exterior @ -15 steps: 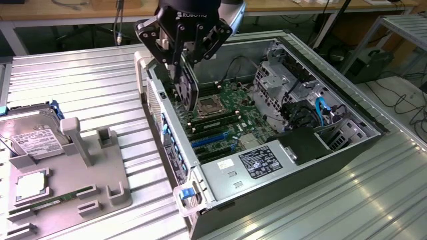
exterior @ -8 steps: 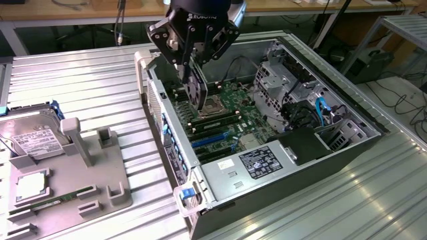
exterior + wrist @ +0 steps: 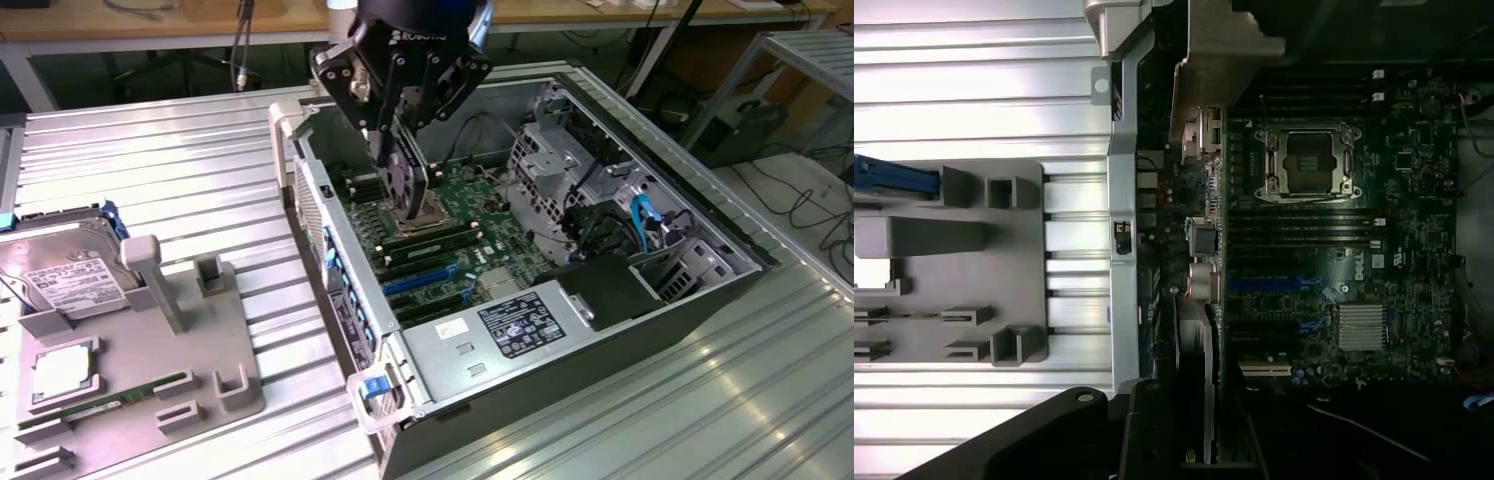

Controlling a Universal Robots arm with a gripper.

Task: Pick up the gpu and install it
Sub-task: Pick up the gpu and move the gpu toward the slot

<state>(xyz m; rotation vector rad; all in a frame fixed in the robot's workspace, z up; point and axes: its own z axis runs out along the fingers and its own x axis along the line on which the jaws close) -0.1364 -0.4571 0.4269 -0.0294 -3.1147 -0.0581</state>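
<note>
gpu [image 3: 404, 178] in end effector [image 3: 404, 128] above motherboard [image 3: 467, 222]

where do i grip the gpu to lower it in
Grip the gpu by its upper edge, from above, as the gripper does now: the thin card hangs on edge, so its flat faces suit a pinch and its lower edge is free.

**Bare metal, grey plastic and circuit board**

The table [image 3: 174, 150] is ribbed bare metal, bright and reflective. On it, a holder tray [image 3: 200, 345] looks like matt grey plastic. The hard drive [image 3: 60, 280] has a dull silver metal shell and a white paper label. The computer case [image 3: 461, 350] is smooth grey sheet metal. Its motherboard [image 3: 1374, 250] is dark green circuit board. The gpu [image 3: 404, 175] shows a matt black cooler. The gripper [image 3: 398, 135] is smooth black, slightly glossy.
</note>
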